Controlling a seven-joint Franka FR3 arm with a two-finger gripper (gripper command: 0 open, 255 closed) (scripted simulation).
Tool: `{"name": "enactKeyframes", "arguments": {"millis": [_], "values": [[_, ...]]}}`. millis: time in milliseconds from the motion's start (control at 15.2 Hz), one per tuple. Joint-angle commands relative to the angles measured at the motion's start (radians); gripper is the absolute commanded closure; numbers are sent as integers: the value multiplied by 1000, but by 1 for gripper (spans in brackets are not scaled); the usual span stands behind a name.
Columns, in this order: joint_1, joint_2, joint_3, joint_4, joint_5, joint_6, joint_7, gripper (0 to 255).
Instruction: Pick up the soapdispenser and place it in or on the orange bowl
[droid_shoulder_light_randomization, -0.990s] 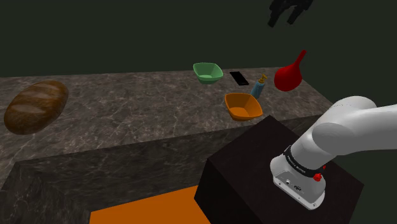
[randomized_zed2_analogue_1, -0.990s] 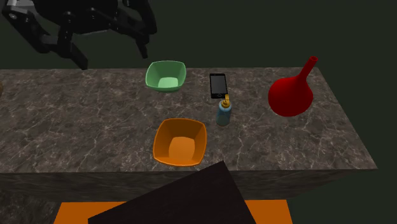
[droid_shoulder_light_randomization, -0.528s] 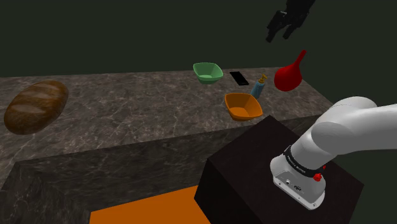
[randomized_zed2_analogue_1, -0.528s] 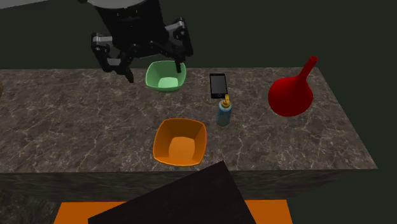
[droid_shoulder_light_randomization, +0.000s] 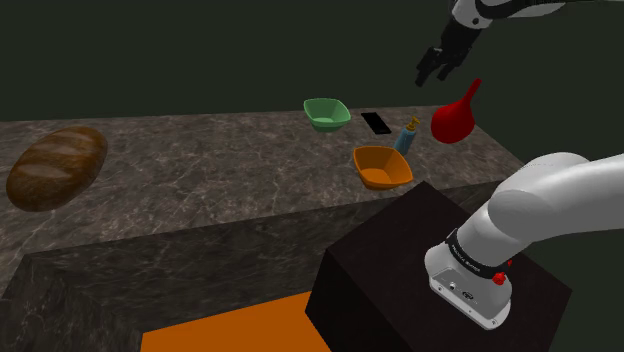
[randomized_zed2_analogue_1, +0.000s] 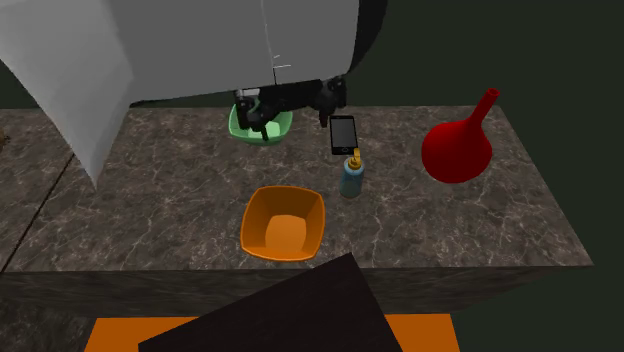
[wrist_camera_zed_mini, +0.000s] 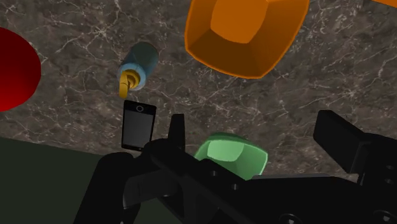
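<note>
Just past the stand (droid_shoulder_light_randomization: 380, 285), at the near edge of the bench (droid_shoulder_light_randomization: 200, 190): orange bowl (droid_shoulder_light_randomization: 382, 167), empty. Soapdispenser (droid_shoulder_light_randomization: 407, 135) stands upright just behind it and to one side, not touching, pump on top. Black phone (droid_shoulder_light_randomization: 375, 122) just beyond that, red vase (droid_shoulder_light_randomization: 457, 115) close on the shoulder view's right, green bowl (droid_shoulder_light_randomization: 327, 113) at the back. Claw (droid_shoulder_light_randomization: 437, 65) hangs high over that back edge, fingers wide, nothing in them. Step = approach, IMO. Centre over the pump, drop vertical, grip the body below the pump, not the nozzle. Bottle's slim + tall, prob tips easy. Keep clear of phone & vase. Bench: dark veined stone, bread loaf (droid_shoulder_light_randomization: 55, 167) well apart at the other end. Orange floor patch (droid_shoulder_light_randomization: 240, 325) below; wall (droid_shoulder_light_randomization: 200, 50) behind plain, dim.
</note>
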Motion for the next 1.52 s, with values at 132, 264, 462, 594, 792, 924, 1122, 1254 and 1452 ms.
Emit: {"name": "enactKeyframes", "arguments": {"millis": [132,264,462,594,792,924,1122,1254,1452], "values": [[-10,89,-86,-30,-23,130,-75,0],[-9,146,-130,-31,-26,193,-114,0],[0,244,-199,-23,-15,287,-181,0],[13,316,-248,-10,6,348,-232,0],[44,434,-324,19,69,434,-329,0],[71,522,-374,46,142,486,-412,0],[104,669,-433,99,312,548,-576,0],[101,727,-433,116,391,570,-643,0],[94,779,-418,120,464,601,-695,0]]}}
